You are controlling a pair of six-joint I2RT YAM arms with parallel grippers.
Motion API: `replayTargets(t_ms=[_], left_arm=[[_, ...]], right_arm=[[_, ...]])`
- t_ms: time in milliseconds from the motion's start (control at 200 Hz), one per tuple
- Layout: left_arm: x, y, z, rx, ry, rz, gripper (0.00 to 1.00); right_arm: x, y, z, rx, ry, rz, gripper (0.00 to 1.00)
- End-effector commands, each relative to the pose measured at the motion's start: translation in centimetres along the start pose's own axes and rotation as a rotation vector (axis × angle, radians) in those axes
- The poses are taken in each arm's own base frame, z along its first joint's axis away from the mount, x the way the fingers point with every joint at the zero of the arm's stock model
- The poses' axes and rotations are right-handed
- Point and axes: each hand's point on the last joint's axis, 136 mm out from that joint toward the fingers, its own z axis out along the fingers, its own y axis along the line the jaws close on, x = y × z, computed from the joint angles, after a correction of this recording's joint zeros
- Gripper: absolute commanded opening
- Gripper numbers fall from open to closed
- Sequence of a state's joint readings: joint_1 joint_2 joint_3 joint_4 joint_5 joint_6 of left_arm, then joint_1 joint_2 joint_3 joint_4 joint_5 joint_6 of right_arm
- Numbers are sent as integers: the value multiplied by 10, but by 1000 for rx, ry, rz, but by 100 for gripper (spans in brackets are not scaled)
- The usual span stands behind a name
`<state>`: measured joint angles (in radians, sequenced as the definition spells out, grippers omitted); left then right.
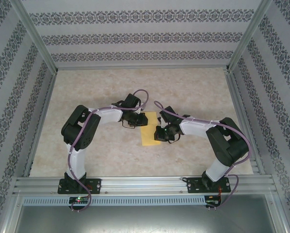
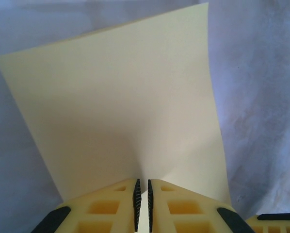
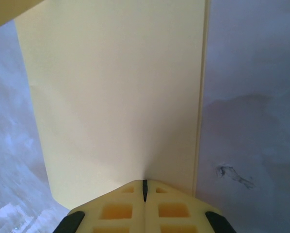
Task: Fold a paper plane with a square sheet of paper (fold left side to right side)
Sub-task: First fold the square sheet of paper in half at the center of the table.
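The square sheet of paper (image 1: 149, 131), plain yellow and folded to a narrow upright rectangle, lies at the centre of the marbled table (image 1: 111, 87). The left gripper (image 1: 133, 121) sits at the sheet's 10 o'clock corner. In the left wrist view its ribbed pads (image 2: 136, 199) stand a slit apart with the paper running in between them. The right gripper (image 1: 161, 134) sits at the 4 o'clock edge, jaws pressed together and pressing down on the paper.
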<state>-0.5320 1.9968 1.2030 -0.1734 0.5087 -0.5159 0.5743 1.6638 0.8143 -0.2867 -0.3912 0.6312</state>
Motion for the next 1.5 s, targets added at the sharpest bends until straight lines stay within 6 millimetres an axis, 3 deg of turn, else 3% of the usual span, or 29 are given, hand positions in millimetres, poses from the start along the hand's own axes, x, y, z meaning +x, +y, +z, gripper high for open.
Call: replayTargets(t_ms=[0, 300, 724, 999, 1069, 1274, 1369, 1499], left_arm=[[-17, 26, 0, -45, -67, -4, 18], [-47, 43, -9, -38, -135, -49, 18], [-93, 64, -6, -52, -167, -82, 18], [-118, 61, -10, -32, -190, -76, 18], [-119, 57, -17, -31, -200, -60, 19], [-110, 37, -60, -28, -263, -24, 19], [-93, 22, -74, 12, -264, -21, 19], [-60, -3, -76, 86, -211, -9, 19]], right_arm=[[34, -43, 10, 176, 114, 38, 4], [36, -46, 11, 182, 122, 40, 4], [38, -44, 12, 175, 129, 35, 4], [37, -44, 12, 176, 122, 37, 4], [35, -43, 12, 172, 118, 37, 4], [24, -34, 10, 140, 75, 31, 4], [18, -27, 8, 122, 49, 23, 5], [18, -28, 12, 131, 76, 20, 4]])
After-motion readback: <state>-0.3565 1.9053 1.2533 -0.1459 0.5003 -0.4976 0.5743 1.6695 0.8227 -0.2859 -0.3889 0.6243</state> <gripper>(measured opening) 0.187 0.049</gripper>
